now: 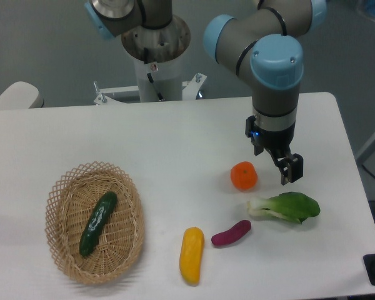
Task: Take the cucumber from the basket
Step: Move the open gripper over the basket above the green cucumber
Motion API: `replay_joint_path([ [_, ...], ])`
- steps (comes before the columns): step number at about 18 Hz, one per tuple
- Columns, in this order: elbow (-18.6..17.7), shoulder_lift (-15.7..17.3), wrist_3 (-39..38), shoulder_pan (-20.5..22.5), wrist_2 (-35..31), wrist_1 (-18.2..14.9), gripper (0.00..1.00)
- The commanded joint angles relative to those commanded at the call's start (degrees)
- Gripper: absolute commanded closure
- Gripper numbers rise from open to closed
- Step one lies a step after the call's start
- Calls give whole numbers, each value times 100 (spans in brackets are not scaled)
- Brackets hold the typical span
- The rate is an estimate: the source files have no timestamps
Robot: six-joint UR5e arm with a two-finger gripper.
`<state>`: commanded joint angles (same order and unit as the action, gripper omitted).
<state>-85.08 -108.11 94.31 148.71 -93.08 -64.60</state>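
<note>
The cucumber (98, 223) is glossy dark green and lies diagonally inside the oval woven basket (62, 189) at the table's front left. My gripper (278, 162) hangs far to the right of the basket, just right of an orange fruit and above the bok choy. Its dark fingers (292, 169) point down and stand open with nothing between them. Nothing touches the cucumber.
An orange fruit (244, 175) sits just left of the gripper. A bok choy (287, 207) lies below it, with a small purple vegetable (231, 233) and a yellow vegetable (192, 255) toward the front edge. The robot base (155, 62) stands at the back.
</note>
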Motion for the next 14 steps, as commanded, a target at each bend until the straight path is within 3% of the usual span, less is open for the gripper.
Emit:
replay_joint_path([
  [6,-17,9,-61,-114,62,-17,0],
  [9,-245,105,-368,-333,114,0,0],
  [11,-430,237,-1086,-413,123,17,0],
  [14,-579,263,-2228,-877,106,26,0],
])
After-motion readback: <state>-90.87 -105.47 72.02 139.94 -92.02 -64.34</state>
